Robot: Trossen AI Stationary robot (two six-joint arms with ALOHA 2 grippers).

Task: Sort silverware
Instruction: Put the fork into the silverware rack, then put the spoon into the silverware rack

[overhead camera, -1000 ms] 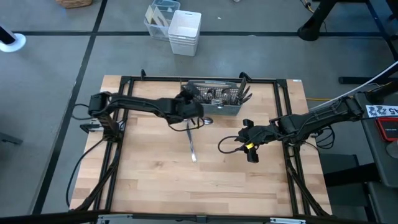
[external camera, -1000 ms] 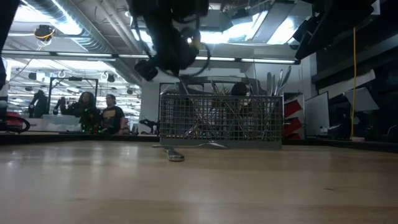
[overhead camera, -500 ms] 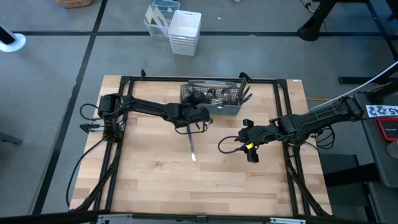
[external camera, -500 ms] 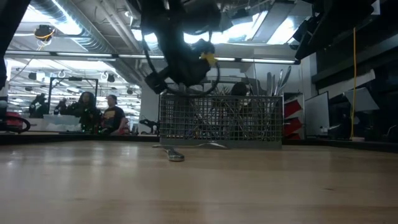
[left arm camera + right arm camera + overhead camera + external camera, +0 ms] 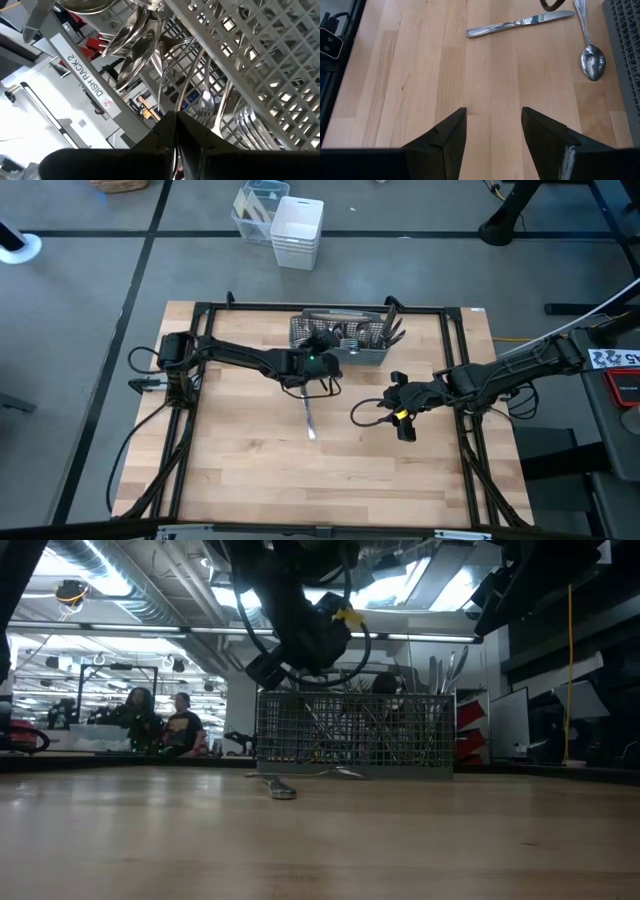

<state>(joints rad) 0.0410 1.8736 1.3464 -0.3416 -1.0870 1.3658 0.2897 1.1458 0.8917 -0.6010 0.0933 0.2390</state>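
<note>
The grey mesh caddy [image 5: 350, 356] stands near the table's far edge with several forks and spoons upright in it [image 5: 131, 36]. A knife [image 5: 309, 418] and a spoon [image 5: 592, 62] lie flat on the wood in front of it. My left gripper [image 5: 325, 368] hangs just in front of the caddy's near wall [image 5: 355, 730], above the spoon, and is shut. My right gripper [image 5: 392, 408] waits open above the table to the right of the knife, and touches nothing. I see only a thin bright strip in the seam between my left gripper's two shut fingers. Whether the gripper holds anything, such as a fork, spoon or knife, cannot be told. The gripper is well above the table.
A black frame [image 5: 200, 360] runs round the tabletop. Bare wood [image 5: 300, 470] stretches across the near half of the table. White bins [image 5: 295, 230] stand on the floor beyond the far edge. People sit in the room behind [image 5: 160, 720].
My left gripper has moved from above the caddy toward the table's near edge and a little to the right, and has come down slightly in front of the caddy's near wall. The knife and spoon have stayed where they were.
</note>
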